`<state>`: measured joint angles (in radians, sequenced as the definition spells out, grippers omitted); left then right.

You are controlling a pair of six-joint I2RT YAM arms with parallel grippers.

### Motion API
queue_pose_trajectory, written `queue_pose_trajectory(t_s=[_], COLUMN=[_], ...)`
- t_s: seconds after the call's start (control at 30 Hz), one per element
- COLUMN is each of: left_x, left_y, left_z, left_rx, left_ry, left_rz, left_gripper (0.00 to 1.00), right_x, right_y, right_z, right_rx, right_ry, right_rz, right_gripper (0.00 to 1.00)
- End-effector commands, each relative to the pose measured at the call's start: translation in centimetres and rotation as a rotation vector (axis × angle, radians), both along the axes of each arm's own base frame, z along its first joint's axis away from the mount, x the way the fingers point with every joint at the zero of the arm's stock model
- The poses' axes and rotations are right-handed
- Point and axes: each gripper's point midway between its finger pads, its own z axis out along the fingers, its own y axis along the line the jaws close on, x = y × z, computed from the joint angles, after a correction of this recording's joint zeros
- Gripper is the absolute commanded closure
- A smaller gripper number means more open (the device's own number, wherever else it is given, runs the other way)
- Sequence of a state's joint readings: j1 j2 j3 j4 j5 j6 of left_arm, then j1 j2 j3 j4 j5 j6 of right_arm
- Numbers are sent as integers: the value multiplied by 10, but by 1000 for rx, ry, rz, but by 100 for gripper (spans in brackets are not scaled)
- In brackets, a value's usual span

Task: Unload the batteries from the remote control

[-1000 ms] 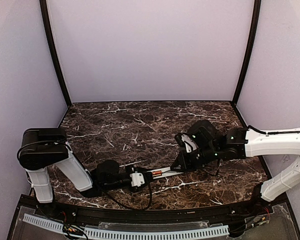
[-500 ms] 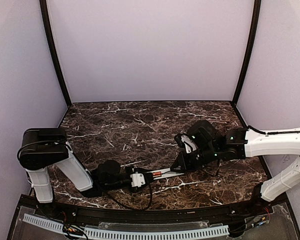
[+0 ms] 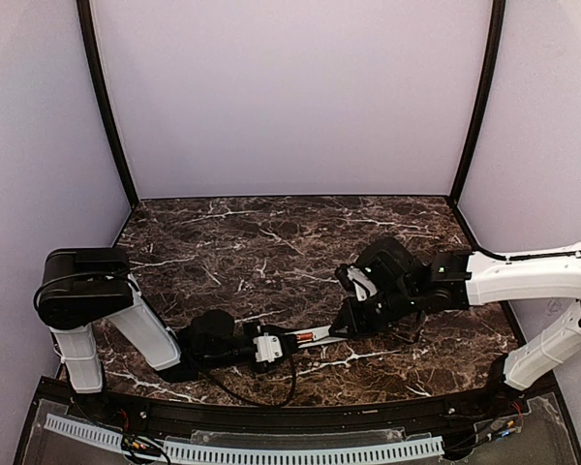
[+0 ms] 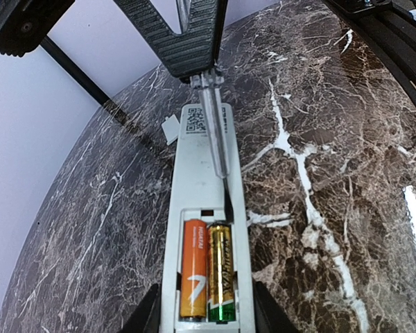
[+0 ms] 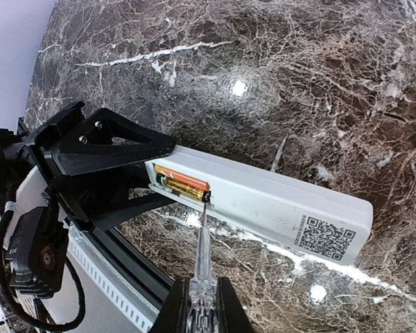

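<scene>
While we held the remote control (image 4: 202, 177) clamped in the left tool (image 4: 206, 316), the right tool (image 5: 201, 309) pinched a thin grey stick (image 5: 202, 239), tip against the batteries (image 5: 182, 184).

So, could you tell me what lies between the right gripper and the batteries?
Only the thin grey stick held by the right gripper; the right wrist view shows its tip at the end of the batteries in the remote control.
</scene>
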<state>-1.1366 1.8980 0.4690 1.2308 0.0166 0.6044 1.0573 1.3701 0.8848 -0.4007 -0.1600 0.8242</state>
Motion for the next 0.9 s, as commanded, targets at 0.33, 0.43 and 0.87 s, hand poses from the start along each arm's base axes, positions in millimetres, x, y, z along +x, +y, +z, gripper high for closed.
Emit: queue_pose_trajectory(t_s=[0.33,0.43,0.87], left_x=[3,2,2], left_y=[-3,-3,-3], left_z=[4,3,2], left_rx=[-14,-12,-5], left_ry=[1,3,5], left_rz=[4,1,-2], left_gripper=[100,100,100], right_x=[1,1,1], right_y=[10,13,17], right_z=[7,7,9], right_rx=[10,14,28], right_ry=[-15,-14,-16], right_rz=[15,21,33], right_gripper=[100,100,100])
